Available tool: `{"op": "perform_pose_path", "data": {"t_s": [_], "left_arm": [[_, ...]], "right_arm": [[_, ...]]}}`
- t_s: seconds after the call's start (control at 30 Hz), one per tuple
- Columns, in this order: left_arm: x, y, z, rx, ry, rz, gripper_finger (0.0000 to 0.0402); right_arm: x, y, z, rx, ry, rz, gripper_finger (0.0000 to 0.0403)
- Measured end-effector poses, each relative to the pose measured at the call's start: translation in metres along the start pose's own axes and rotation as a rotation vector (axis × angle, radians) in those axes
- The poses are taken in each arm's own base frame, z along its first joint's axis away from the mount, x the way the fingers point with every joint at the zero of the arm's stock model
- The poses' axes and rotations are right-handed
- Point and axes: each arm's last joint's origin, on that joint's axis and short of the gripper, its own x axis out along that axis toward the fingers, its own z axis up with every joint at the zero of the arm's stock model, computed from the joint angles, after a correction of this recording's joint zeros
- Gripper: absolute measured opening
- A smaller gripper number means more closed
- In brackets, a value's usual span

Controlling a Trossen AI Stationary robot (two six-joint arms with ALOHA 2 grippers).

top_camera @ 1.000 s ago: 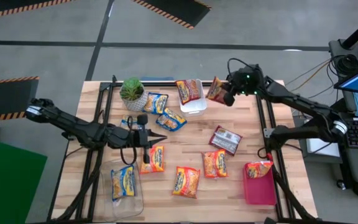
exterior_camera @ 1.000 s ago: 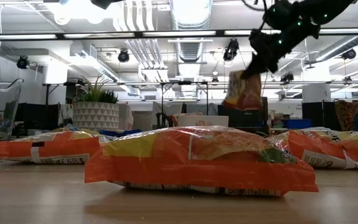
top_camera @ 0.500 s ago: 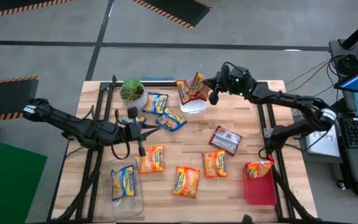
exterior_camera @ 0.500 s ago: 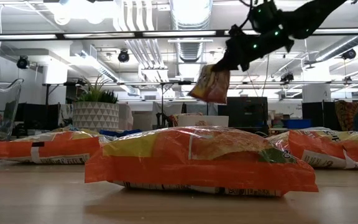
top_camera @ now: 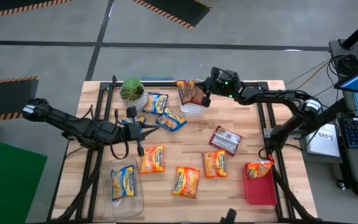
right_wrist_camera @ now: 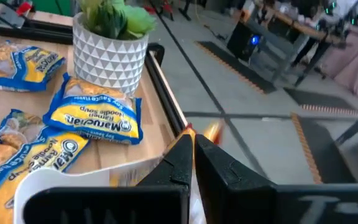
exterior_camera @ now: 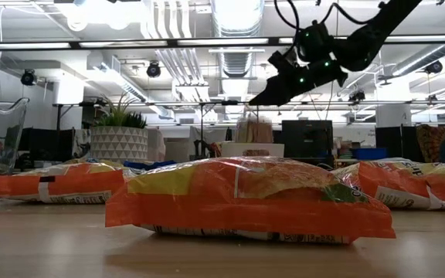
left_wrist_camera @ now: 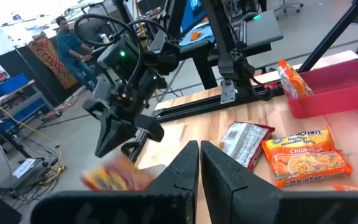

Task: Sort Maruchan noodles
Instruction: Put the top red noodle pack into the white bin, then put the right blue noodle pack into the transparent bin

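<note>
Blue-yellow packets: four. Orange packets: four in sight. Maroon packets: three. Bins: three, with the clear bin and red bin. Plant: one.

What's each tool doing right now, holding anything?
Left tool: closed, empty, mid-table near the blue packets.
Right tool: closed, empty, above the white bin.

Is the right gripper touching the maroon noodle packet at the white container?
Apart. In the low view the right gripper hangs above the packet, and the background of the room shows between them.
</note>
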Motion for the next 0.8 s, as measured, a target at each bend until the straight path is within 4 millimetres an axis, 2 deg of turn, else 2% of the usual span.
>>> {"op": "perform_pose_path", "data": {"t_s": [0.3, 0.4, 0.5, 0.63, 0.8], "left_arm": [[0.000, 0.000, 0.000, 0.018, -0.001, 0.000, 0.0000], [0.000, 0.000, 0.000, 0.020, 0.001, 0.000, 0.0000], [0.000, -0.001, -0.002, 0.029, 0.014, -0.005, 0.0000], [0.000, -0.001, -0.004, 0.037, 0.029, -0.009, 0.0000], [0.000, -0.002, -0.007, 0.038, 0.037, -0.011, 0.0000]], "right_arm": [[0.028, 0.006, -0.002, -0.031, 0.020, 0.032, 0.0008], [0.031, 0.002, 0.006, 0.005, 0.004, 0.022, 0.0008], [0.028, -0.002, 0.021, 0.014, -0.018, 0.014, 0.0008], [0.015, -0.003, 0.050, 0.121, -0.035, 0.034, 0.0008], [-0.004, 0.017, 0.075, 0.237, 0.023, 0.127, 0.0008]]}}
